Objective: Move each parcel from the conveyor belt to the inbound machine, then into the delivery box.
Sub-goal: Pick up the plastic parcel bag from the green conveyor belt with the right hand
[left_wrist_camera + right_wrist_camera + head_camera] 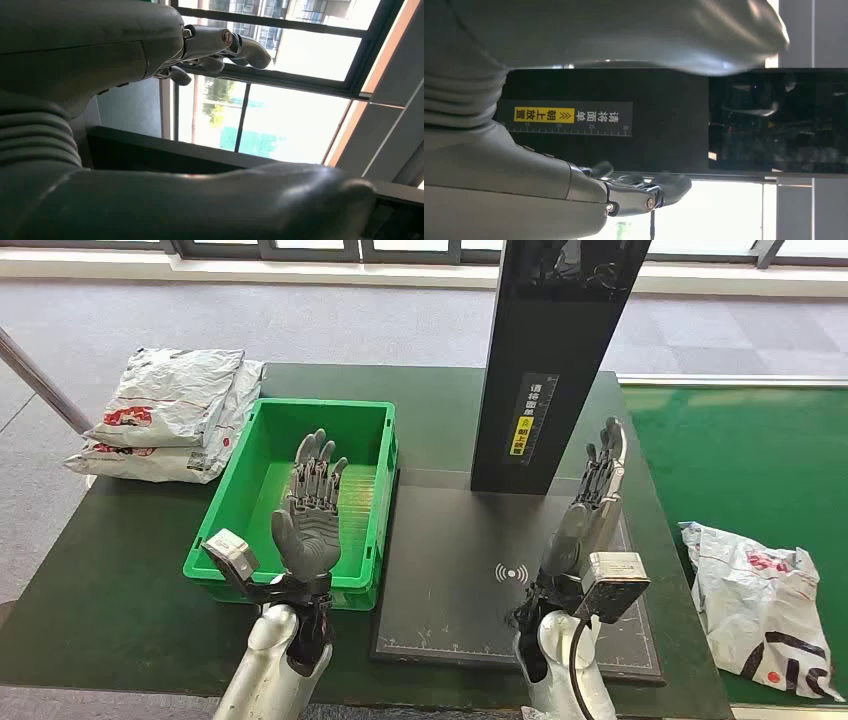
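- The dark green worktop (pixel 120 580) carries everything I'm working with; the bright green conveyor belt (pixel 760 450) runs along its right side.
- The inbound machine, a flat dark grey scanning plate (pixel 450 600) with a tall black upright column (pixel 560 350) at its far edge, sits right of centre. Its plate is bare, so I judge no parcel is being scanned at present.
- The delivery box, a bright green plastic crate (pixel 235 510), stands just left of the plate. I see no parcel in the part of it my left arm leaves visible.
- A white plastic mailer parcel with red and black print (pixel 765 605) lies on the belt at the near right, well apart from both hands. I take it as the next one to move.
- A stack of similar white mailer bags (pixel 170 415) rests at the far left of the worktop, beside the crate.
- My left robot hand (pixel 308 505) is raised over the crate, palm up, fingers spread, holding nothing.
- My right robot hand (pixel 590 500) is stretched flat over the plate near the column, fingers extended and released, also holding nothing.
- I judge this as the gap between parcels: next, the right arm must swing right to the belt and close on the mailer's soft, slippery film without letting it slide.
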